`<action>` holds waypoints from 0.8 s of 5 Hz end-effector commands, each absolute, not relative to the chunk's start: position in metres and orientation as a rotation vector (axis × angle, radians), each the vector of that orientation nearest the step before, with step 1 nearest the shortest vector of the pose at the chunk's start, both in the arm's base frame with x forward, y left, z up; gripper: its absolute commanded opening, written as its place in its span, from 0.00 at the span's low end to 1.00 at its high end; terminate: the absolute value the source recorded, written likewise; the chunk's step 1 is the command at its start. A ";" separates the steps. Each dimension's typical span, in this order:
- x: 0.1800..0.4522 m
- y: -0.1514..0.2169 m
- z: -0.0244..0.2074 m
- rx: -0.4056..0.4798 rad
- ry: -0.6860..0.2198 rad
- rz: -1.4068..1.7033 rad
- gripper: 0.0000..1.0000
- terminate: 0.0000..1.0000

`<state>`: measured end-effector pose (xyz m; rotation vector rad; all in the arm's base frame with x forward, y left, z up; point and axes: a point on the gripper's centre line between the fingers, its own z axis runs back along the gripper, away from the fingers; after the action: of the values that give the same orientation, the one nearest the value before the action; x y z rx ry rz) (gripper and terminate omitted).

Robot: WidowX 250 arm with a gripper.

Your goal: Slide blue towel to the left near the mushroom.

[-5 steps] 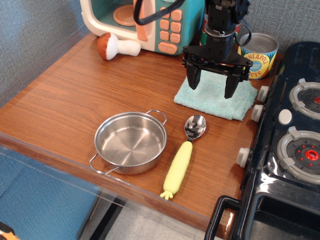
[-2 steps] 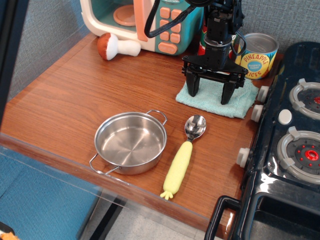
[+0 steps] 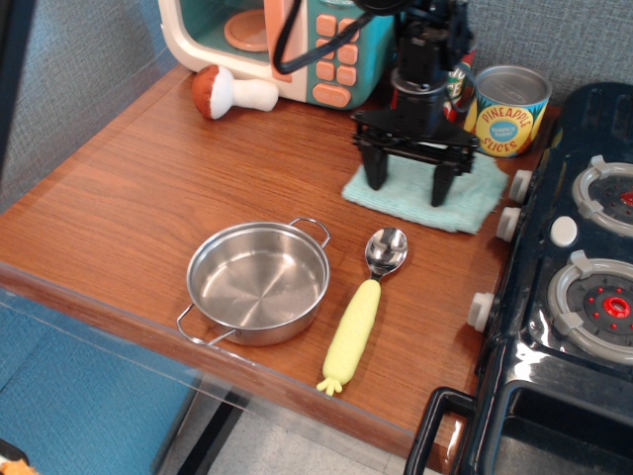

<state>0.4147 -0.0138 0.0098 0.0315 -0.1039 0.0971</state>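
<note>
My gripper (image 3: 407, 191) has come down over the last second: it hung above the blue towel (image 3: 420, 193) before, and now both fingertips (image 3: 375, 179) are planted on the cloth, jaws spread wide, nothing held between them. The towel's left edge also sits a touch further left than it did a moment ago, so I judge the slide has just begun rather than being merely set up. That suits a drag: pressing down and pulling, not pinching.

The towel lies toward the right end of the bench, near the back edge, just beside the knobs of the toy stove (image 3: 564, 297) and just in front of the pineapple can (image 3: 509, 110). The mushroom (image 3: 232, 92) lies on its side near the back-left corner, close against the front of the toy microwave (image 3: 287, 45), well apart from the towel.

Between them the wood is bare along the back edge, so I have open room to travel left. The steel pan (image 3: 258, 282) and the yellow-handled spoon (image 3: 362, 312) sit nearer the front edge, clear of that line. My concerns are the microwave's front, which the arm passes close to, and the cloth bunching if the fingertips slip.
</note>
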 end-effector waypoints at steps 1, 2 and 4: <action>0.398 0.062 0.017 0.060 -0.104 0.180 1.00 0.00; 0.390 0.084 0.013 0.090 -0.090 0.150 1.00 0.00; 0.377 0.128 0.009 0.066 -0.071 0.202 1.00 0.00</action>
<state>0.3853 0.1116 0.0079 0.0566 -0.0778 0.1762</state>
